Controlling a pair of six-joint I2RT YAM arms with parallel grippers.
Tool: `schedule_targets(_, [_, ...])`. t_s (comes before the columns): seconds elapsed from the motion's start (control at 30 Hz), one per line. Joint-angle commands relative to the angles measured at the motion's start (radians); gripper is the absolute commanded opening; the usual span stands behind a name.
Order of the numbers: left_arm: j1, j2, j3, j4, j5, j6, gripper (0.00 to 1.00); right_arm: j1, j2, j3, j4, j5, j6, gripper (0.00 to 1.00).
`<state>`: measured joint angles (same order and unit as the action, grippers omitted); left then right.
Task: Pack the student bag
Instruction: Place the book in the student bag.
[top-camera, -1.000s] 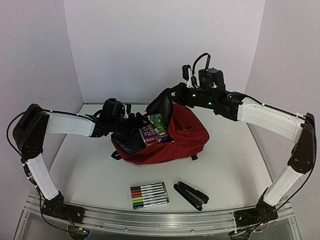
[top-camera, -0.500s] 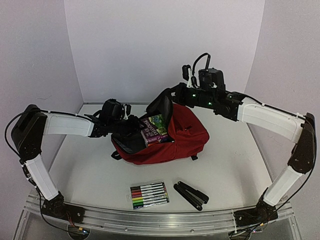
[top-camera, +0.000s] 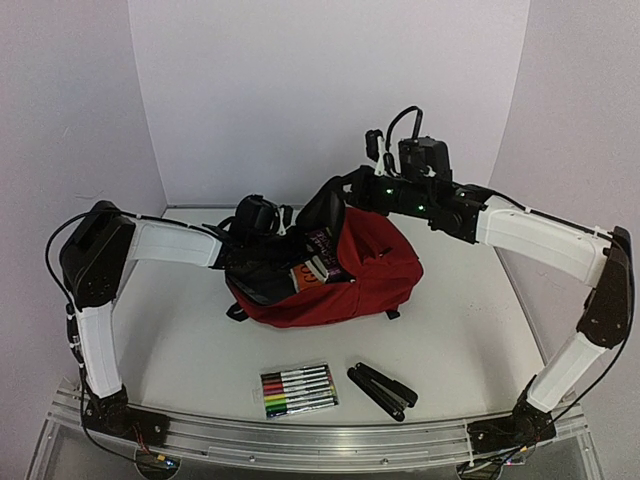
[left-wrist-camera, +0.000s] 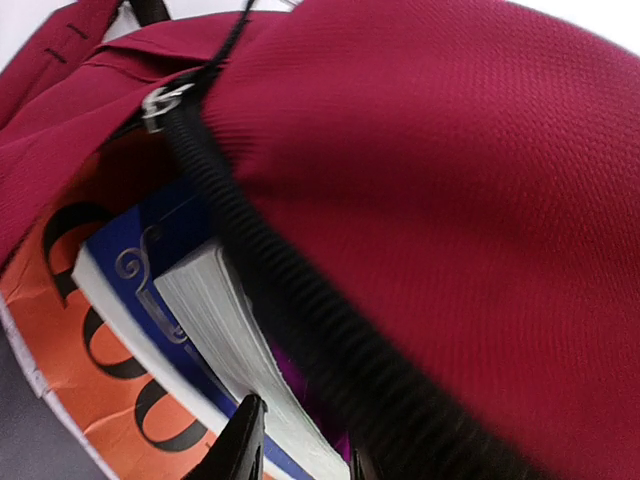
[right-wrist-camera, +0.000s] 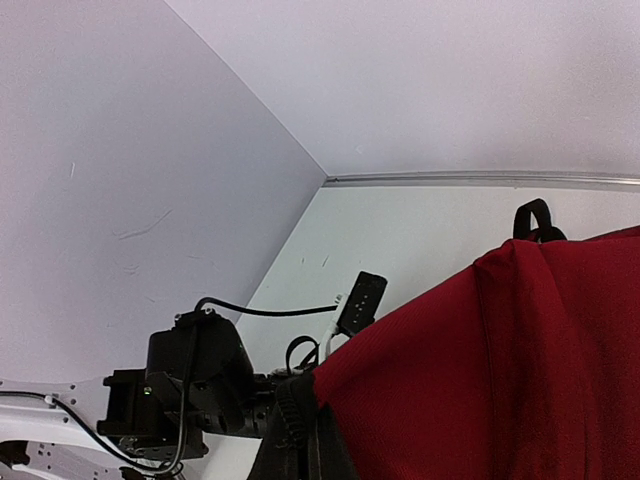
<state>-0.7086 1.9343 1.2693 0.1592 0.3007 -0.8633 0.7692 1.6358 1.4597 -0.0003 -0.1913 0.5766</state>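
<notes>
The dark red soft fabric backpack (top-camera: 375, 275) lies in the middle of the desk (top-camera: 180, 330), with its mouth facing the left arm. The right end effector (right-wrist-camera: 305, 440) is clamped fully closed on the red top flap, holding it raised. The left end effector (left-wrist-camera: 300, 455) is inside the opening. Its narrowly parted fingers straddle the white page edge of a purple-covered book (left-wrist-camera: 215, 300), and it is not possible to tell whether they pinch it.

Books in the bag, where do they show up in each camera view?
Top external: centre, books sticking out of the bag mouth.
Left wrist: lower left, inside the opening.
Right wrist: not in it.
Shared landmark: the red bag, in all three views.
</notes>
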Motion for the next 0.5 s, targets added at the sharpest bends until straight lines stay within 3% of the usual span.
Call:
schedule_targets(0.0, [-0.040,0.055,0.092,0.067,0.064,0.010,0.27,0.007,-0.061,-0.002,0.080,0.015,-0.007,0.00])
schedule_targets(0.17, [-0.042,0.016,0.081,0.038,0.034,0.050,0.29,0.006,-0.067,-0.015,0.080,0.039,-0.007,0.00])
schedule_targets(0.3, [-0.040,-0.099,0.049,-0.073,-0.037,0.143,0.50,0.007,-0.095,-0.044,0.076,0.092,-0.006,0.00])
schedule_targets(0.47, [-0.022,-0.292,-0.026,-0.262,-0.139,0.273,0.69,0.007,-0.143,-0.096,0.053,0.138,-0.013,0.00])
